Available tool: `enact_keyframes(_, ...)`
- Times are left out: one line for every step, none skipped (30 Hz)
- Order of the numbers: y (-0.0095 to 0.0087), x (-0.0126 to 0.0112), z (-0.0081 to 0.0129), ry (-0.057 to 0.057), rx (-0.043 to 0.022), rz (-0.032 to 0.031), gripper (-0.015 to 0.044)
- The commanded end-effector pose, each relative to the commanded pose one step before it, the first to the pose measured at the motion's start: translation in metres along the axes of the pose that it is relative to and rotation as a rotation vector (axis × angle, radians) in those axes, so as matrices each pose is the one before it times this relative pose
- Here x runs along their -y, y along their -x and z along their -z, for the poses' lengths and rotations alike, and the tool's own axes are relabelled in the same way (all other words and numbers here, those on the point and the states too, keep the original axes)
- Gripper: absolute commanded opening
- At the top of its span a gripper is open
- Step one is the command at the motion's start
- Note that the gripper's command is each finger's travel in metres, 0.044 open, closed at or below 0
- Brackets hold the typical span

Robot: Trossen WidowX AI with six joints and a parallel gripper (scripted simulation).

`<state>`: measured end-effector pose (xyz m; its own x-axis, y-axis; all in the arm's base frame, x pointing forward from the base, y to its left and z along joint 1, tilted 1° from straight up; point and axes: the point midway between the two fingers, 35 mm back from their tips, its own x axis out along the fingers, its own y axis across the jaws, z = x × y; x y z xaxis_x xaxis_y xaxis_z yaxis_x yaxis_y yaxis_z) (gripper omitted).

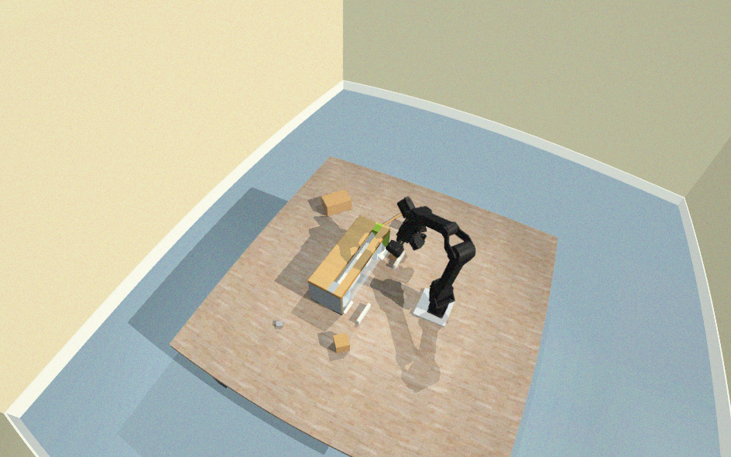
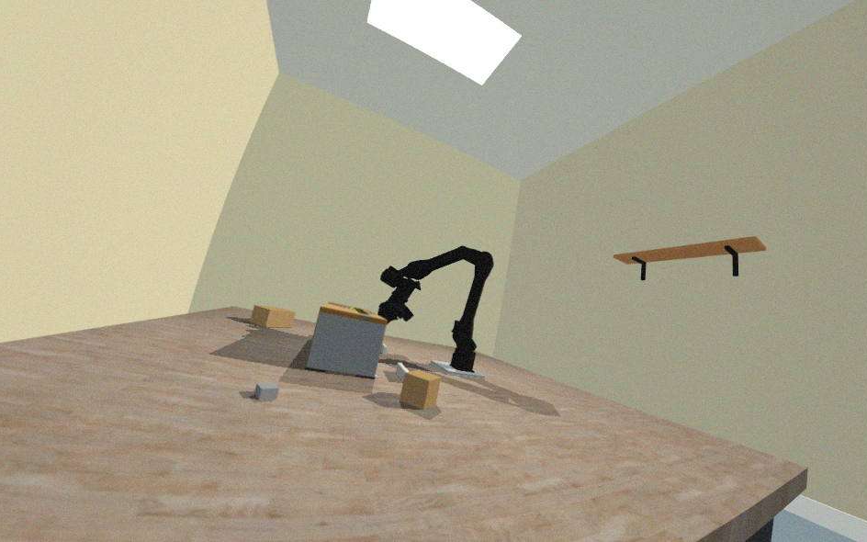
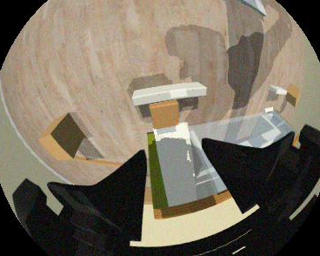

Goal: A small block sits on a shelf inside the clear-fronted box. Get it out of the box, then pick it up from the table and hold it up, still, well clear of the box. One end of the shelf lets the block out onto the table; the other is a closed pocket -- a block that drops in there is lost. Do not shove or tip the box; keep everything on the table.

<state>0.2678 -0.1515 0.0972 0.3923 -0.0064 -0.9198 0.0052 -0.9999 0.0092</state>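
Observation:
The long box has a tan top, a grey near end and a green mark at its far end. A small orange block lies low just past the green-marked end, against a short white bar. It seems to rest on the table; I cannot tell this for sure. My gripper is open and empty. It hangs beside the box's green end, a little above the block, and touches neither.
A tan carton lies behind the box. An orange cube and a small grey cube lie in front. One white bar lies by the grey end. My arm's base stands to the right.

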Motion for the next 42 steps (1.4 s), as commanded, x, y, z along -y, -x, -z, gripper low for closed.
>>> enact_keyframes(-0.00485, -0.00026, -0.00100, 0.0008, -0.01365, -0.00484, 0.0285)
enact_keyframes(-0.00077, -0.00006, -0.00025, 0.0000, 0.00000, 0.00000, 0.0285)
enact_keyframes(-0.00128, -0.00010, -0.00042, 0.0000, -0.00001, -0.00001, 0.0285)
enact_keyframes(-0.00155, -0.00011, -0.00052, 0.0000, -0.00001, -0.00001, 0.0285)
enact_keyframes(-0.00155, -0.00011, -0.00053, 0.0000, -0.00001, -0.00001, 0.0285)
enact_keyframes(-0.00154, -0.00010, -0.00054, 0.0000, -0.00001, -0.00001, 0.0285)
enact_keyframes(-0.00154, -0.00009, -0.00055, 0.0000, 0.00000, -0.00001, 0.0285)
enact_keyframes(-0.00153, -0.00009, -0.00056, 0.0000, 0.00000, -0.00001, 0.0285)
enact_keyframes(-0.00153, -0.00008, -0.00056, 0.0000, 0.00000, 0.00000, 0.0285)
enact_keyframes(-0.00152, -0.00007, -0.00057, 0.0000, 0.00000, 0.00000, 0.0285)
enact_keyframes(-0.00152, -0.00006, -0.00058, 0.0000, 0.00000, 0.00000, 0.0285)
enact_keyframes(-0.00151, -0.00006, -0.00059, 0.0000, 0.00000, 0.00000, 0.0285)
enact_keyframes(-0.00151, -0.00005, -0.00060, 0.0000, 0.00000, 0.00000, 0.0285)
enact_keyframes(-0.00150, -0.00004, -0.00060, 0.0000, 0.00000, 0.00000, 0.0285)
enact_keyframes(-0.00149, -0.00004, -0.00061, 0.0000, 0.00000, 0.00000, 0.0285)
enact_keyframes(-0.00149, -0.00003, -0.00062, 0.0000, 0.00000, 0.00000, 0.0285)
enact_keyframes(-0.00148, -0.00002, -0.00063, 0.0000, 0.00001, 0.00000, 0.0285)
enact_keyframes(-0.00147, -0.00002, -0.00063, 0.0000, 0.00001, 0.00000, 0.0285)
enact_keyframes(-0.00147, -0.00001, -0.00064, 0.0000, 0.00001, 0.00000, 0.0285)
enact_keyframes(-0.00146, 0.00000, -0.00065, 0.0000, 0.00001, 0.00000, 0.0285)
enact_keyframes(-0.00145, 0.00001, -0.00066, 0.0000, 0.00001, 0.00000, 0.0285)
enact_keyframes(-0.00145, 0.00001, -0.00067, 0.0000, 0.00001, 0.00000, 0.0285)
enact_keyframes(-0.00145, 0.00002, -0.00067, 0.0000, 0.00001, 0.00001, 0.0285)
enact_keyframes(-0.00144, 0.00003, -0.00068, 0.0000, 0.00001, 0.00001, 0.0285)
enact_keyframes(-0.00143, 0.00003, -0.00069, 0.0000, 0.00001, 0.00001, 0.0285)
enact_keyframes(-0.00142, 0.00004, -0.00070, 0.0000, 0.00001, 0.00001, 0.0285)
enact_keyframes(-0.00142, 0.00005, -0.00070, 0.0000, 0.00002, 0.00001, 0.0285)
enact_keyframes(-0.00141, 0.00005, -0.00071, 0.0000, 0.00002, 0.00001, 0.0285)
enact_keyframes(-0.00140, 0.00006, -0.00072, 0.0000, 0.00002, 0.00001, 0.0285)
enact_keyframes(-0.00140, 0.00007, -0.00072, 0.0000, 0.00002, 0.00001, 0.0285)
enact_keyframes(-0.00138, 0.00007, -0.00073, 0.0000, 0.00002, 0.00001, 0.0285)
enact_keyframes(-0.00139, 0.00008, -0.00074, 0.0000, 0.00002, 0.00001, 0.0285)
enact_keyframes(-0.00138, 0.00009, -0.00075, 0.0000, 0.00002, 0.00001, 0.0285)
enact_keyframes(-0.00137, 0.00009, -0.00075, 0.0000, 0.00002, 0.00001, 0.0285)
enact_keyframes(-0.00137, 0.00010, -0.00076, 0.0000, 0.00002, 0.00001, 0.0285)
enact_keyframes(-0.00136, 0.00011, -0.00077, 0.0000, 0.00002, 0.00001, 0.0285)
enact_keyframes(-0.00135, 0.00011, -0.00077, 0.0000, 0.00003, 0.00001, 0.0285)
enact_keyframes(-0.00133, 0.00012, -0.00078, 0.0000, 0.00003, 0.00002, 0.0285)
enact_keyframes(-0.00104, 0.00010, -0.00061, 0.0000, 0.00002, 0.00001, 0.0285)
enact_keyframes(-0.00062, 0.00006, -0.00037, 0.0000, 0.00001, 0.00001, 0.0285)
enact_keyframes(-0.00021, 0.00002, -0.00012, 0.0000, 0.00000, 0.00000, 0.0285)
enact_keyframes(0.00000, 0.00000, 0.00000, 0.0000, 0.00000, 0.00000, 0.0259)
